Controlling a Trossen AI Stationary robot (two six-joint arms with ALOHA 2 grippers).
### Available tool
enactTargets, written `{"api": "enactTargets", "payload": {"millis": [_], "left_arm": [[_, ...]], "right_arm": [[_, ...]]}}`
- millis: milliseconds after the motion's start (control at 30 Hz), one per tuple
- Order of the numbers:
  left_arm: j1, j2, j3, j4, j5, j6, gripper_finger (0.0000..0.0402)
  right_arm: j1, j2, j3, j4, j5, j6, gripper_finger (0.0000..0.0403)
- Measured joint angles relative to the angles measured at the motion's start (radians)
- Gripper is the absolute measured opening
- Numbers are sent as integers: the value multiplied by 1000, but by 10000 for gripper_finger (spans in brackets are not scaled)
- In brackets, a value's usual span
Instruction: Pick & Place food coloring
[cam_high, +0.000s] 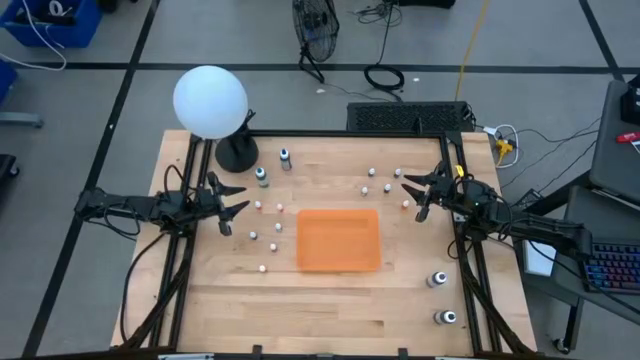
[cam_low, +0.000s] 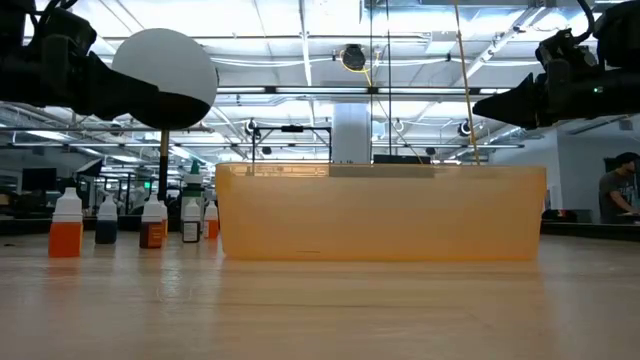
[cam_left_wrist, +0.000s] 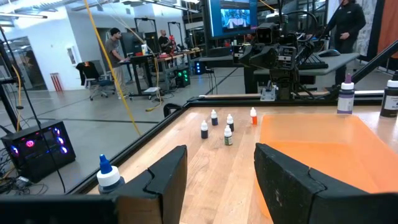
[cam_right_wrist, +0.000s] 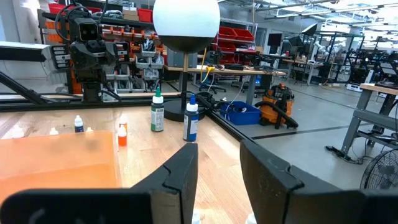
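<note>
Small food coloring bottles with white caps stand on their bases across the wooden table: several left of the orange tray (cam_high: 339, 239), around one bottle (cam_high: 258, 206), several at the far right around another (cam_high: 388, 187), two larger ones at the far left (cam_high: 262, 176) and two at the near right (cam_high: 438, 279). In the low view a row of bottles (cam_low: 65, 225) stands left of the tray (cam_low: 380, 213). My left gripper (cam_high: 228, 207) is open and empty above the table's left side. My right gripper (cam_high: 415, 194) is open and empty above the right side.
A big white globe on a black base (cam_high: 211, 103) stands at the table's far left corner. The orange tray lies in the middle of the table. Black frame rails (cam_high: 458, 250) run along the left and right edges. People stand in the room beyond the table.
</note>
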Motion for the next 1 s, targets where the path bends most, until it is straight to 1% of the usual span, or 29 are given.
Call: {"api": "enactTargets", "payload": {"millis": [67,133,267,367,800,900,1000], "left_arm": [[0,0,0,0,0,0,186],[0,0,0,0,0,0,187],[0,0,0,0,0,0,187],[0,0,0,0,0,0,187],[0,0,0,0,0,0,186],[0,0,0,0,0,0,186],[0,0,0,0,0,0,187]], "right_arm": [[0,0,0,0,0,2,110],[0,0,0,0,-6,63,110],[0,0,0,0,-54,350,110],[0,0,0,1,-55,486,110],[0,0,0,7,-52,500,110],[0,0,1,3,-81,548,110],[0,11,61,-31,-124,513,110]]}}
